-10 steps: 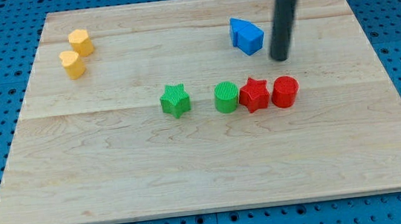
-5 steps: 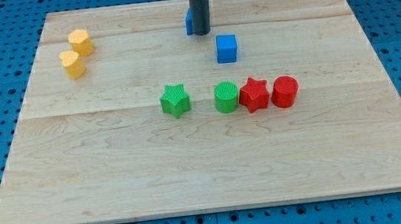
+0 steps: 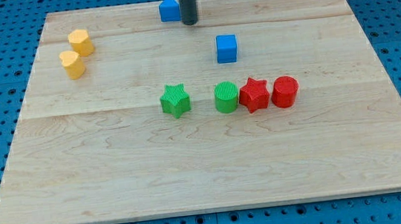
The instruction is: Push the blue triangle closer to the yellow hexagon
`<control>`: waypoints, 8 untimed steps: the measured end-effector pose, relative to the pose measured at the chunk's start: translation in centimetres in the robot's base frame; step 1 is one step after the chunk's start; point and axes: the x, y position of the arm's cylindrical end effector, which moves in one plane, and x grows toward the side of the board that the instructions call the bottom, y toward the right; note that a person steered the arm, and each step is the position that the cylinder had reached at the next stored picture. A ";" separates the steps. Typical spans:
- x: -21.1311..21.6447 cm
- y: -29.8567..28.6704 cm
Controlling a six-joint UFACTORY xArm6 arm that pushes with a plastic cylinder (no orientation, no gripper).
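The blue triangle [image 3: 169,9] lies near the view's top edge of the wooden board [image 3: 207,171], a little left of centre. My tip [image 3: 189,22] stands just to its right, touching or nearly touching it. The yellow hexagon [image 3: 80,42] sits at the upper left, well to the left of the triangle. A yellow heart [image 3: 71,64] lies just below and left of the hexagon.
A blue cube [image 3: 227,48] sits right of centre, below my tip. A green star [image 3: 175,100], a green cylinder [image 3: 226,96], a red star [image 3: 254,95] and a red cylinder [image 3: 285,92] form a row across the middle.
My tip swept from the right of the blue blocks to the upper left. The blue triangle separated from the blue cube and slid left and up toward the board's top edge.
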 end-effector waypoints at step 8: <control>-1.3 -12.8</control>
